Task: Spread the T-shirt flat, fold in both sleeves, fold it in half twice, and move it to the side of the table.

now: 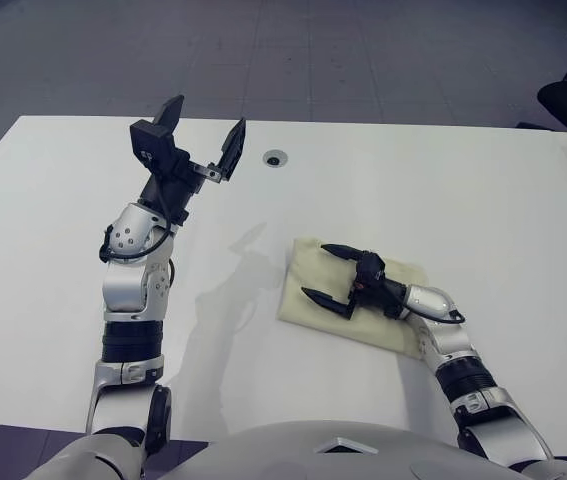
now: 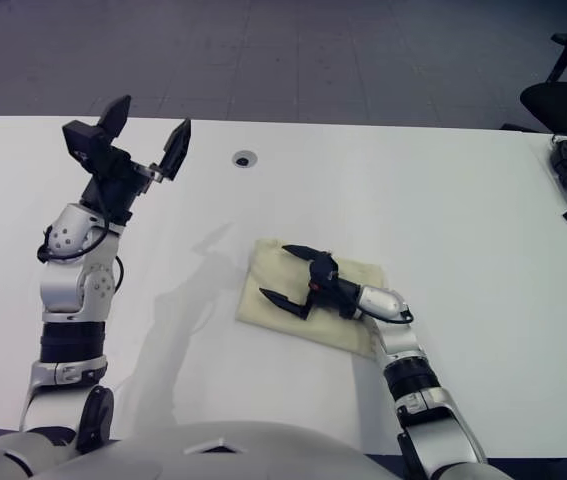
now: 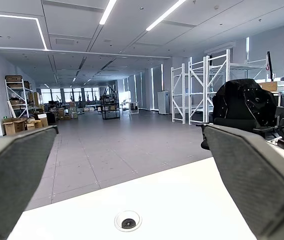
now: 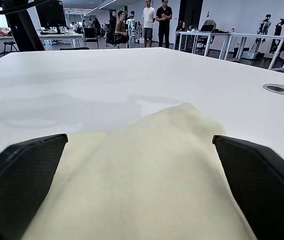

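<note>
Pale yellow T-shirt (image 1: 373, 322) folded into a compact rectangle, flat on the white surface (image 1: 463, 180), right of centre and toward the near edge. Right end effector (image 1: 313, 270) low over its left part, fingers spread wide, gripping nothing. Left end effector (image 1: 208, 115) raised well above the surface's left half, likewise spread and empty, near a round cable grommet (image 1: 276, 158).

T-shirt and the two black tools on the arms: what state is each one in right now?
T-shirt: folded into a small pad, lying flat on the table.
left tool: open, empty, raised above the table.
right tool: open, low over the T-shirt, gripping nothing.
</note>
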Available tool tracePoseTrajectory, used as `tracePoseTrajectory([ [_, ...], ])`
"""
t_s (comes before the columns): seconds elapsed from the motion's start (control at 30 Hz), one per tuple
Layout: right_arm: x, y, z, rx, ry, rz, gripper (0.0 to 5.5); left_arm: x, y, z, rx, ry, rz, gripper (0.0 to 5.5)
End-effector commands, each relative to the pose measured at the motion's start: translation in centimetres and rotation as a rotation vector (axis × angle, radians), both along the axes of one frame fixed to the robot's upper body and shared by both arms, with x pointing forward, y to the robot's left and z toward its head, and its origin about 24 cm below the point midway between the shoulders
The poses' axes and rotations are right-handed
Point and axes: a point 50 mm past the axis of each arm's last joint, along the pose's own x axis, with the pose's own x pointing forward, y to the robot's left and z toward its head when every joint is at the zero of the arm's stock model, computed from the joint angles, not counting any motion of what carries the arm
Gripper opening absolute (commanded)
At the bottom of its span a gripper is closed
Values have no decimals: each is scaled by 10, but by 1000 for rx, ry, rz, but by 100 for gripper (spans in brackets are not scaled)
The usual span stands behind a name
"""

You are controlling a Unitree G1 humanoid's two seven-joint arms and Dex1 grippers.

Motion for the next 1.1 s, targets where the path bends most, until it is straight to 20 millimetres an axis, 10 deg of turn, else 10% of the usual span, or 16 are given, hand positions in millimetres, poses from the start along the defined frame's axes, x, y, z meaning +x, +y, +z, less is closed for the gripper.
tracePoseTrajectory([
  [0.03,-44,-31,-63,-145,276,-129,540,1,5,-2,26,13,10,538],
  [0.63,-39,-129,-97,-263,519,-1342,540,-4,23,-8,63,22,69,538],
  [1.1,-19,-130,-86,-192,484,-1420,540,-10,32,-11,80,27,93,538],
])
